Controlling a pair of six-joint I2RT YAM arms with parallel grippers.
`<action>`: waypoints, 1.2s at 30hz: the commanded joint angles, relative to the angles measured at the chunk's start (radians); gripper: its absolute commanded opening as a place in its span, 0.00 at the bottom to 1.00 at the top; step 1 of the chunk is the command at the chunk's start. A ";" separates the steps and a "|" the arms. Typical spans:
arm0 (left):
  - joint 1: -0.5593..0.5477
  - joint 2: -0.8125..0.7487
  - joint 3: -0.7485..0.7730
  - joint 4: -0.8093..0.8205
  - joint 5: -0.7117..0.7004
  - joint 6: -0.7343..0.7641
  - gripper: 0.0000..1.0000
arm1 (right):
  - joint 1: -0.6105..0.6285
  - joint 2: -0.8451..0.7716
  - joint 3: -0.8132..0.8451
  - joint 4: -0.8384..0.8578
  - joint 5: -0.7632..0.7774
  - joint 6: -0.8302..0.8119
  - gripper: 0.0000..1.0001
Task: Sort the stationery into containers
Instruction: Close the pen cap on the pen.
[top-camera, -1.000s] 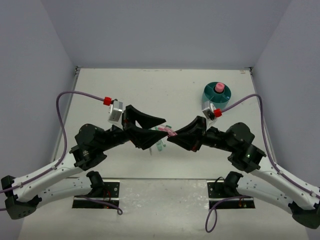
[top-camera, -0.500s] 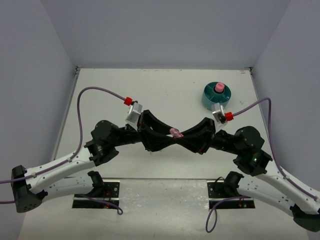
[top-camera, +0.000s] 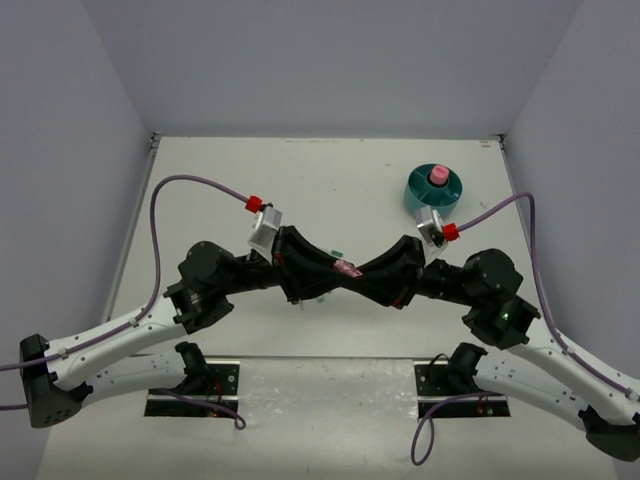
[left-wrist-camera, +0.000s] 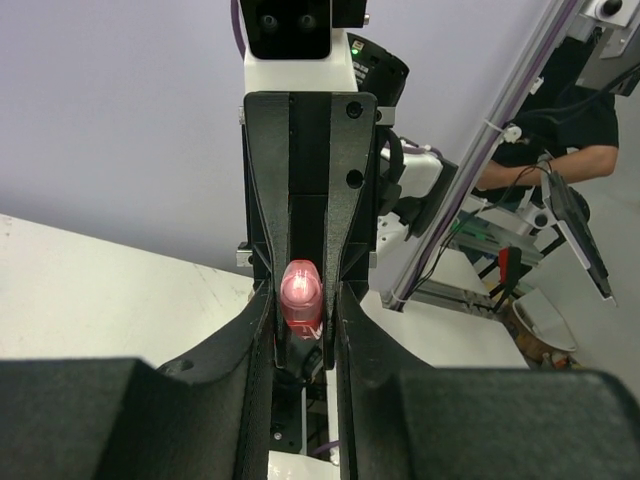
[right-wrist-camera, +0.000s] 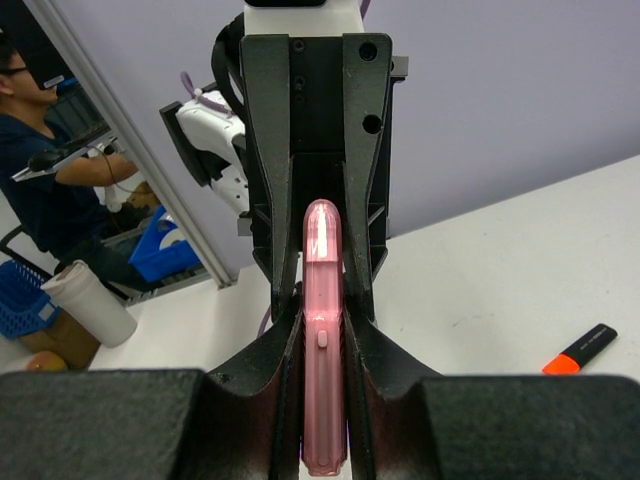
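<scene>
Finding 1, position of arms. In the top view both arms reach inward and meet nose to nose just above the middle of the desk (top-camera: 250, 180). The left end effector (top-camera: 335, 268) comes in from 9 o'clock and the right end effector (top-camera: 362, 272) from 3 o'clock.

Finding 2, item in hand. A pink highlighter (top-camera: 348, 267) sits at the meeting point, off the desk surface and bridging the two tips.

Finding 3, right end effector (right-wrist-camera: 324, 300). Its own camera shows it set narrow and clamped on the highlighter. The pink barrel lies lengthwise between the fingers (right-wrist-camera: 290, 330) and touches both. The rounded end points to 12 o'clock, into the opposing arm's fingers.

Finding 4, left end effector (left-wrist-camera: 302, 310). It is set narrow, and the highlighter's end stands between its fingers (left-wrist-camera: 262, 320). Whether they press on the highlighter or only flank it cannot be told.

Finding 5, container. The teal organizer (top-camera: 420, 195) stands at 1 o'clock from the meeting point, near the far right of the desk and well apart from both tips. A pink-capped bottle (top-camera: 437, 176) stands upright in it.

Finding 6, other stock. An orange highlighter (right-wrist-camera: 585, 348) lies flat on the desk at 4 o'clock in the right wrist view.
</scene>
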 joint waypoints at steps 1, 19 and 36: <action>-0.004 -0.045 0.052 0.018 -0.041 0.042 0.24 | 0.002 0.014 0.019 -0.026 -0.059 -0.024 0.00; -0.004 -0.029 0.032 0.038 -0.027 0.024 0.39 | 0.002 -0.003 0.025 -0.014 -0.059 -0.019 0.00; -0.004 0.083 0.194 -0.226 0.036 0.160 0.00 | 0.002 0.138 0.095 -0.133 -0.135 -0.024 0.01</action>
